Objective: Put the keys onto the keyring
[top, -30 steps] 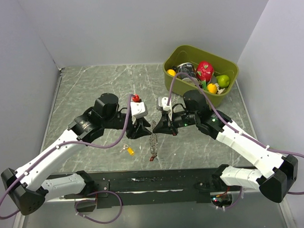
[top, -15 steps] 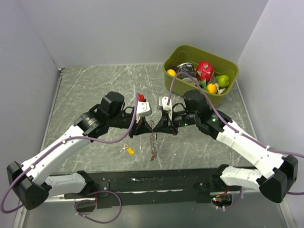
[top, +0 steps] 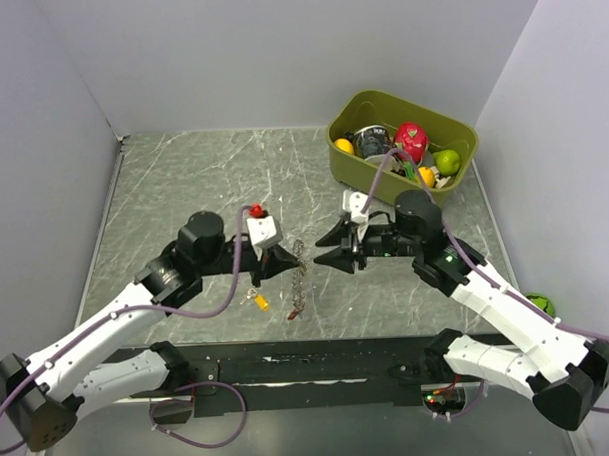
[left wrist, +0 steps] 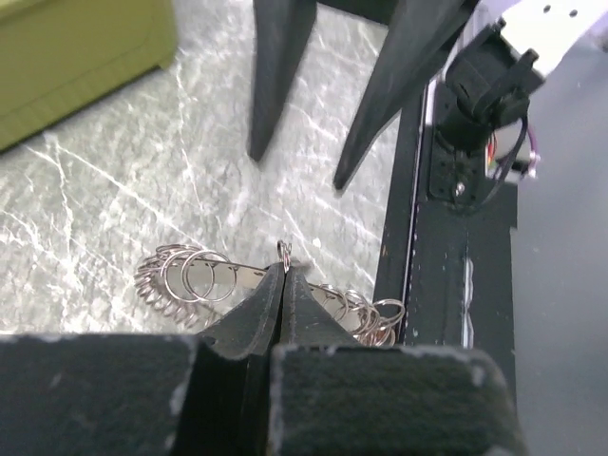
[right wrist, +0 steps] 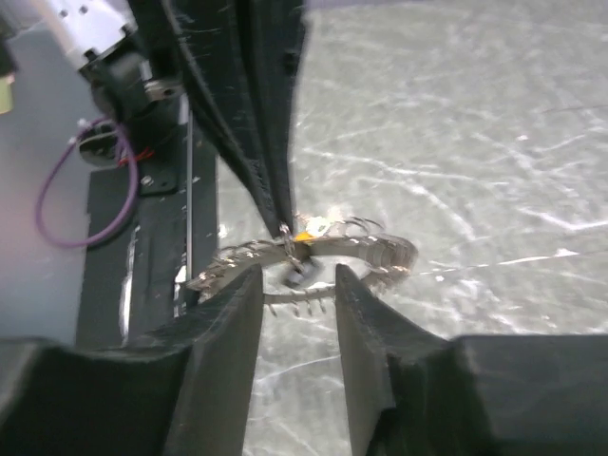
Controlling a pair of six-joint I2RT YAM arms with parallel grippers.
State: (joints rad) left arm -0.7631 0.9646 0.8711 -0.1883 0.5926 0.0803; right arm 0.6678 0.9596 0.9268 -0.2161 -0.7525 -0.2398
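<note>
Left gripper point(left wrist: 285, 274): I find the jaws fully closed, pinching a small wire loop that stands up from the keyring point(left wrist: 185, 280), a thin metal band strung with many small wire rings. The left wrist view shows the loop protruding just above the fingertips, with the band running crosswise beneath them.

Right gripper point(right wrist: 299, 275): I find the jaws partly open with nothing between the pads. Its black fingers point(right wrist: 228, 332) stand to either side of the band in its own wrist view. From overhead the tips sit just beside the keyring, apart from it, and point towards the left gripper.

Keyring position: near the middle of the grey marble-patterned table point(top: 183, 182), between the two grippers. It trails from the left fingertips towards the near edge and ends in a reddish piece. I cannot tell whether the lower end rests on the surface.

Loose keys: a small silver key with a yellow plastic cap point(top: 261, 303) lies on the table below the left gripper, near the keyring but clear of it. A small greyish item touches it; I cannot resolve it.

Other: an olive-green plastic bin point(top: 345, 111) holding toy fruit stands at the far right.
</note>
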